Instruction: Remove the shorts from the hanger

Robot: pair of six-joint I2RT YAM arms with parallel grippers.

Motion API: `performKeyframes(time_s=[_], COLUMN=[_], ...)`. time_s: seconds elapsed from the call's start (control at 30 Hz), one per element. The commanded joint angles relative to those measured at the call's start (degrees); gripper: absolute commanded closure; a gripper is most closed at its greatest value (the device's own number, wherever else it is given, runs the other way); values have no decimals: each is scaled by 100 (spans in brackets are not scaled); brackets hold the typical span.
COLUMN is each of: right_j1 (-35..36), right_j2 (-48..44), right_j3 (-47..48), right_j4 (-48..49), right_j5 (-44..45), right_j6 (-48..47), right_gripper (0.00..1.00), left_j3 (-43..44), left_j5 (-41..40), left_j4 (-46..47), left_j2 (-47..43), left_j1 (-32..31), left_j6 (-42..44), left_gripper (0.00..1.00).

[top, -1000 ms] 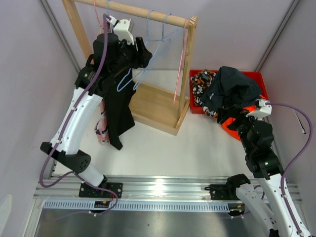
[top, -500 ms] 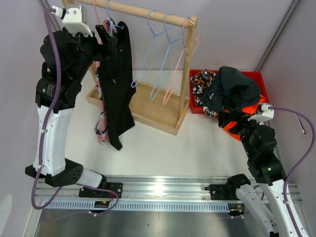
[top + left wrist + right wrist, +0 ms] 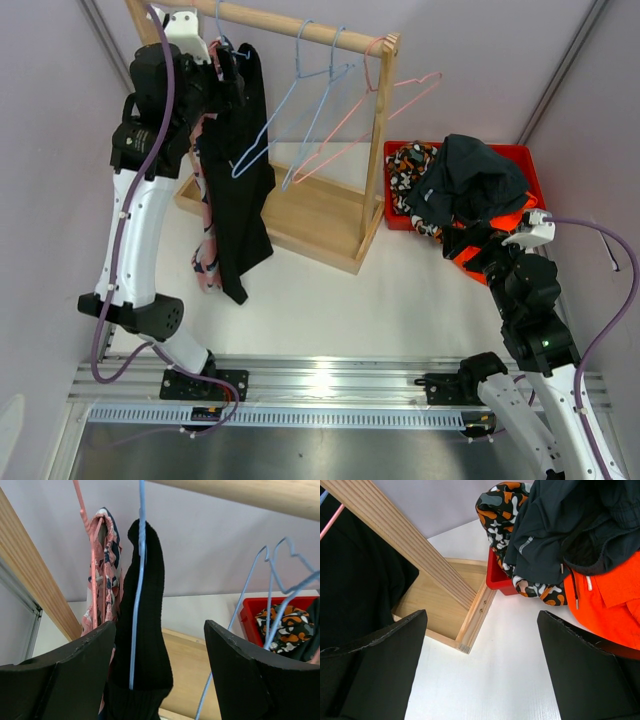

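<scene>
ok so reading the left wrist view from the left: there's a patterned garment (image 3: 102, 555) on a pink hanger (image 3: 93, 580) just off the outer side of the left finger. Right beside it are the black shorts (image 3: 152, 605), draped over a blue hanger (image 3: 134, 630). The left gripper (image 3: 159, 630) is spread wide and has hold of nothing. The shorts sit straight ahead of it in the gap between the fingers, closer to the left finger than the right, though I can't tell if they actually touch it. The fold at the top of the shorts is above the fingertips, up under the rail (image 3: 260, 492), and the fabric's long axis runs straight down past the tool. The blue wire looks edge-on to the gripper, so my guess is a pinch here needs to catch cloth, not wire, before pulling off. Past the right finger there are just spare wire hangers (image 3: 271, 595). Way over on the right, the right gripper (image 3: 481, 615) is also fully spread and empty, pointing nearly level toward the red bin (image 3: 522, 153), well apart from the rack. Left arm is clearly the one for this.
</scene>
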Motion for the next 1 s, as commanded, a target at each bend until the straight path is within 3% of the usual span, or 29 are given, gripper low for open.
performKeyframes(time_s=[0.0,0.2,0.6,0.97], right_j1=[30,30,21,21], right_j2=[-26,0,18,27], right_j3=[18,-17,-26,-26], right_j4=[31,48,92,92], right_j5=[-53,-53,-18,17], right_j6=[-36,-36,-54,-54], right_gripper=[1,1,1,1], left_j3=[362,415,547,670], left_j5=[217,401,621,647], left_j4=[187,187,240,204], left_j2=[149,369,764,940], left_j1=[226,384,463,525], left_j6=[7,-99,-160,-178], left_gripper=[23,25,41,67])
